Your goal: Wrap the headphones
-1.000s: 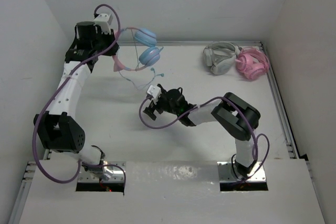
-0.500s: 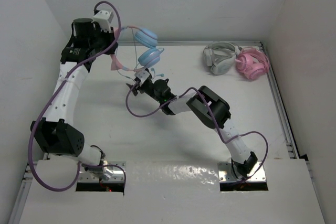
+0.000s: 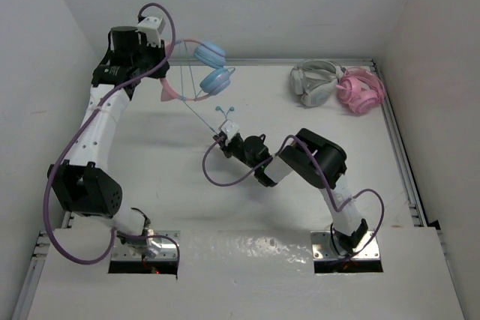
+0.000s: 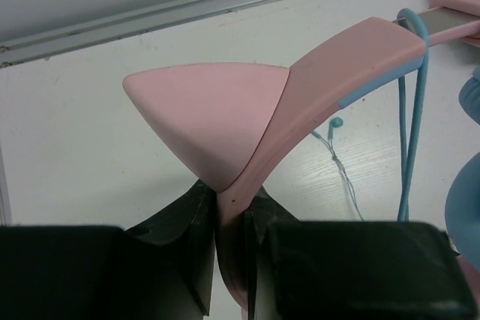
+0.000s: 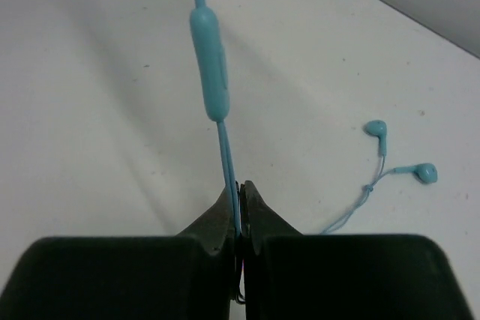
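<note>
Left claw: the left claw [image 4: 229,239] is closed down to a narrow gap on the pink headband [image 4: 322,73], just below an ear-like bump [image 4: 210,114]. It holds the set clear of the bench [image 3: 150,162], which judging by the task leaves room for winding around it.

Task's thing: the headphones [image 3: 217,79] hang from that grip at about 11 o'clock on the bench, with the blue ear cups [image 3: 210,54] to the 3 o'clock side of the claw.

Cable: the thin blue cable [image 3: 201,114] runs straight and taut from the lower side of the headband toward 5 o'clock. Being pulled tight probably takes out the slack in the wrap already begun.

Right claw: the right claw [image 5: 238,194] is fully closed, pinching the cable [image 5: 226,151] between its tips. The inline remote [image 5: 208,65] sits at 12 o'clock from the pinch in the wrist view, so the grip falls on bare cord, not on the bulky part.

Earbuds: two small blue earbuds [image 5: 401,157] lie on the bench at 2 o'clock from the pinch. Their thin lead runs back toward the claw; I cannot tell whether it joins the held cable.

Other sets: the grey-white headphones [image 3: 313,84] and the all-pink headphones [image 3: 361,89] rest touching at about 1 o'clock, well apart from both claws.
</note>
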